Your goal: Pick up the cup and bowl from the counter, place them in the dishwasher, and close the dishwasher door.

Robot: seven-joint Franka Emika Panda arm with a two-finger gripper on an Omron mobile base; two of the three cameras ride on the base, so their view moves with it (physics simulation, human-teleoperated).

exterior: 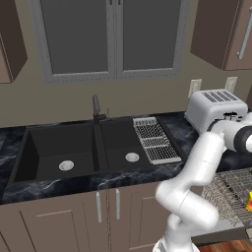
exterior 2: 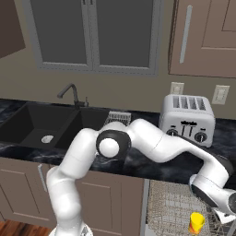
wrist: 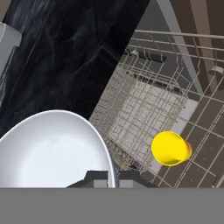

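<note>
Along the back wall runs the counter [exterior: 44,184], black stone veined in white, with a deep matte double sink [exterior: 59,150] sunk into it. Down to the right, below the counter's edge, the dishwasher [exterior 2: 159,226] stands open with its grey wire rack [wrist: 148,109] pulled out, a lattice of thin rods.

A boxy chrome toaster [exterior 2: 186,119] sits at the back of the counter, and a small ribbed drying rack [exterior: 155,140] lies beside the sink. The white arm [exterior 2: 152,143] reaches across and down toward the pulled-out rack.

Seen from the hand, the gripper [wrist: 114,177] is pressed together on the rim of the bowl [wrist: 52,148], a smooth, round, glossy white dish, pinched by its thin edge. It hangs over the counter's edge, just beside the rack.

Smallest of all, the cup [wrist: 170,148], bright yellow and rounded, already rests in the rack.

My guess is the bowl goes in next. It would be wise to carry it fully over the mesh, lower it well apart from the cup, and let go only once it sits on the wires, since a rim pinch on something so slick could slip.
</note>
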